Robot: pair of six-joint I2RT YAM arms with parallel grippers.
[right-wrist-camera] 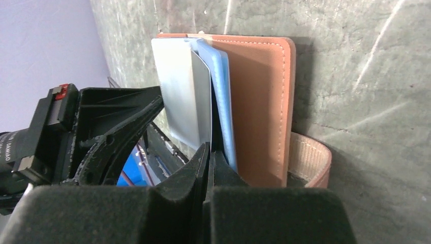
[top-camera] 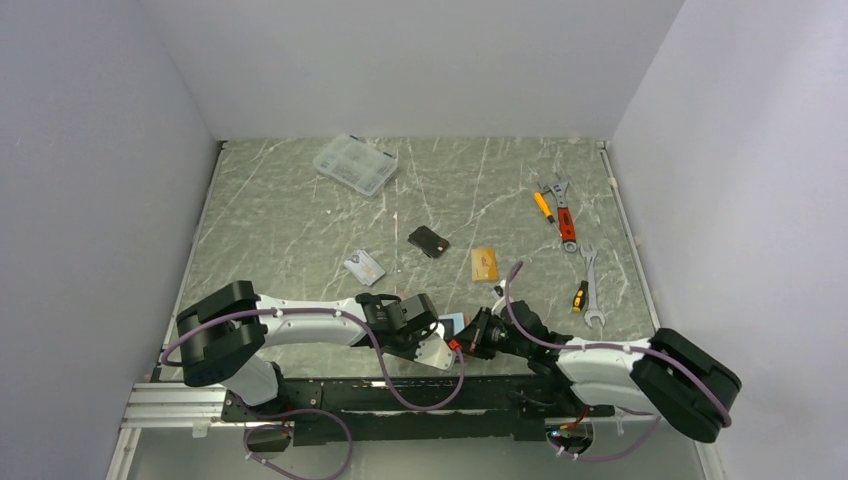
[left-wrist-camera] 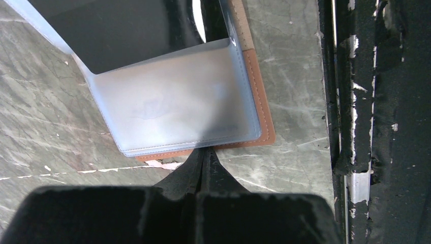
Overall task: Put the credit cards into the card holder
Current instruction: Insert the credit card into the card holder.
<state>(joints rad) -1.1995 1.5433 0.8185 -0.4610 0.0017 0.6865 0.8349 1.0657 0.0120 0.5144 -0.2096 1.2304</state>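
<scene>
The card holder lies open near the front edge between both grippers, brown leather under clear sleeves. My left gripper is shut, its tips resting against the holder's near edge. My right gripper is shut on a black card, at the holder's clear sleeve; the closing tab curls beside it. Three more credit cards lie loose farther back: silver-grey, black, orange-gold.
A clear compartment box sits at the back left. Wrenches and two screwdrivers lie at the right. The black base rail runs close beside the holder. Walls enclose the table on three sides.
</scene>
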